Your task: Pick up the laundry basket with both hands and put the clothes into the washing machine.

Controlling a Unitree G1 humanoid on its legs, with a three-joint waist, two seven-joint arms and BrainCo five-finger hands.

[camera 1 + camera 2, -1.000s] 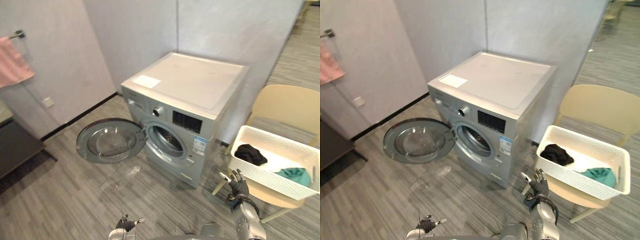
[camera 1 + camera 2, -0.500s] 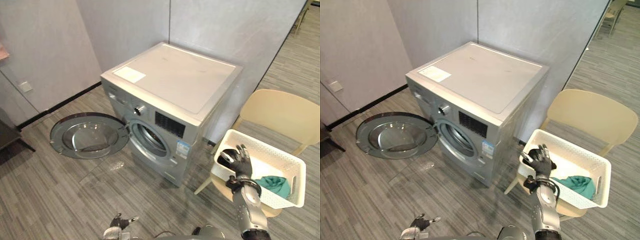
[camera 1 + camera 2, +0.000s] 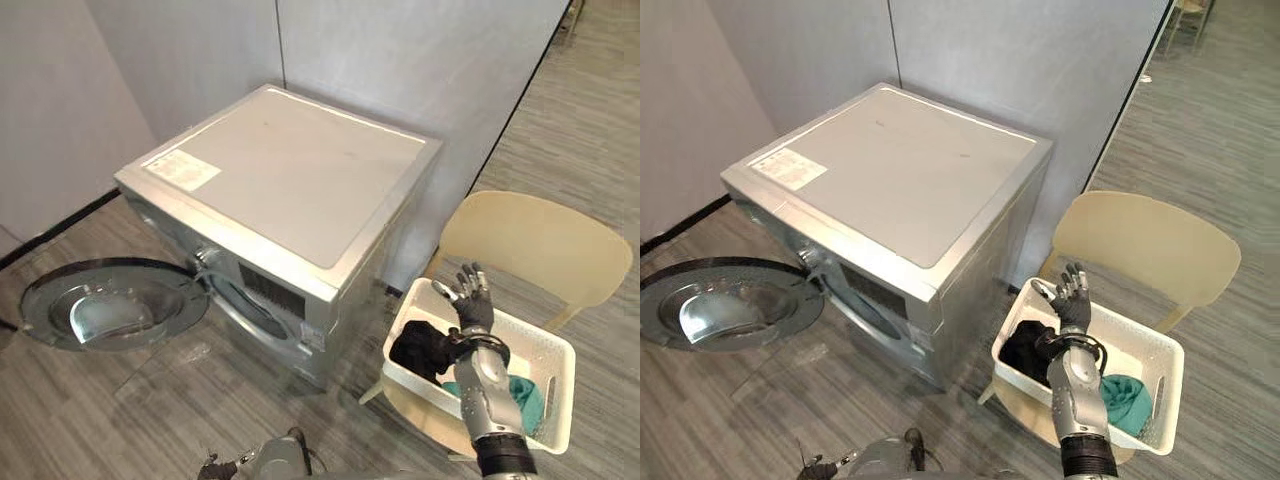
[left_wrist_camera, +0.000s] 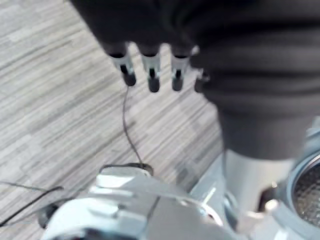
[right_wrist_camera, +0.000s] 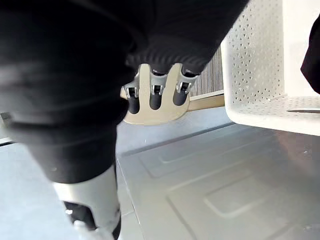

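Note:
A white perforated laundry basket [image 3: 557, 398] sits on a beige chair [image 3: 530, 245] to the right of the silver washing machine [image 3: 280, 175]. Inside it lie a black garment [image 3: 418, 350] and a teal garment [image 3: 520, 395]. My right hand [image 3: 468, 300] is raised above the basket's far side with its fingers spread open, touching nothing. In the right wrist view its fingers [image 5: 155, 95] point past the basket's wall [image 5: 255, 75]. My left hand [image 3: 215, 468] hangs low at the bottom edge, and its fingers [image 4: 150, 75] are straight over the floor.
The machine's round door [image 3: 100, 305] stands swung open to the left, low over the grey plank floor. The drum opening [image 3: 245, 305] faces front-left. Grey walls close the corner behind the machine, and there is open floor in front of it.
The camera has swung right and nearer, so the whole scene shifted left. My right hand rose from the basket's near corner to above its far side.

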